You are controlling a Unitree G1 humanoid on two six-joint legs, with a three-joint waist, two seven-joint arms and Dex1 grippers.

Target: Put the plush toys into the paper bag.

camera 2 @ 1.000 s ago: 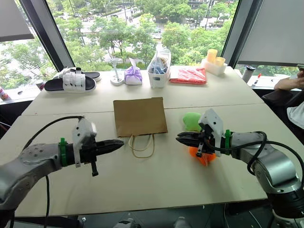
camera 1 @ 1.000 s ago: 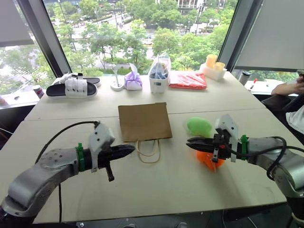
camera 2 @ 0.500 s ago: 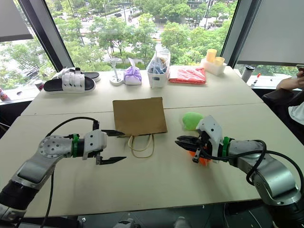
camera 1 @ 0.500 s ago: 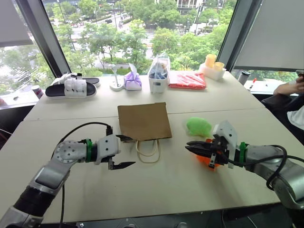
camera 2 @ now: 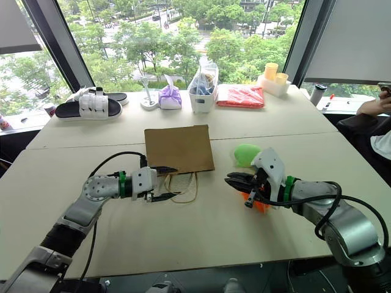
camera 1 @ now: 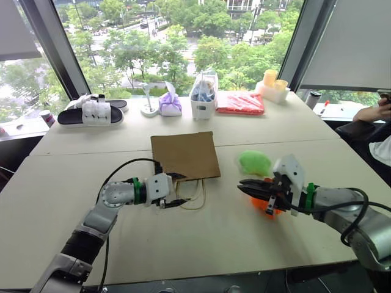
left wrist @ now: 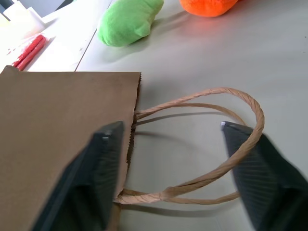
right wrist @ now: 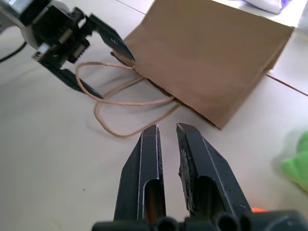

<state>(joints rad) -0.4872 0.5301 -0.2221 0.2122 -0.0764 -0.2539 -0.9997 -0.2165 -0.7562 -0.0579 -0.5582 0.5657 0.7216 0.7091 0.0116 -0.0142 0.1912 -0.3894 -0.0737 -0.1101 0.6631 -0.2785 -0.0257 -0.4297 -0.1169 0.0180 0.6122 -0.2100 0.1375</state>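
The bag [camera 1: 185, 155] lies flat in the middle of the table [camera 1: 73, 177], its cord handles [camera 1: 192, 194] looped toward my near edge. My left tool [camera 1: 171, 190] stands open at the bag's mouth, one finger [left wrist: 98, 168] over the paper, the other [left wrist: 250, 163] outside the handles. My right tool [camera 1: 246, 185] is nearly shut and empty, just above the orange toy [camera 1: 267, 202]. The green toy [camera 1: 255, 162] sits just beyond it, right of the bag.

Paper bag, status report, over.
Left gripper jaws open, straddling the cord handles at the paper bag mouth. Right gripper jaws nearly shut, empty. Green toy and orange toy on table. Nothing in the way.
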